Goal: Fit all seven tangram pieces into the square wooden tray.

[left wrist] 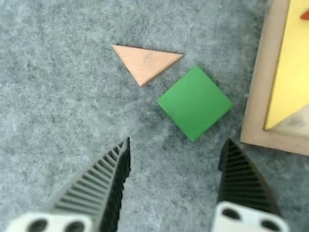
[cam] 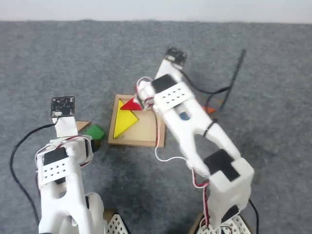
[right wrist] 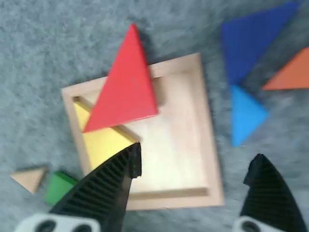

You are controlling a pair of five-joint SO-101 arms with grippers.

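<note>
The square wooden tray (cam: 146, 139) (right wrist: 193, 145) lies mid-table with a yellow triangle (cam: 124, 122) (right wrist: 99, 142) flat inside it. A red triangle (cam: 130, 104) (right wrist: 125, 87) rests tilted across the tray's far rim, half inside. My right gripper (right wrist: 198, 159) hangs open above the tray, holding nothing. A green square (left wrist: 195, 101) (cam: 96, 131) and a tan triangle (left wrist: 145, 62) sit on the carpet just outside the tray's left edge (left wrist: 256, 96). My left gripper (left wrist: 176, 154) is open just short of the green square. A dark blue triangle (right wrist: 256, 38), a light blue triangle (right wrist: 244, 113) and an orange piece (right wrist: 289, 75) lie beyond the tray's right side.
Grey carpet covers the table. A black cable (cam: 234, 78) runs behind the right arm. The right arm's body (cam: 195, 122) hangs over the tray's right part in the high view. Both arm bases stand at the near edge.
</note>
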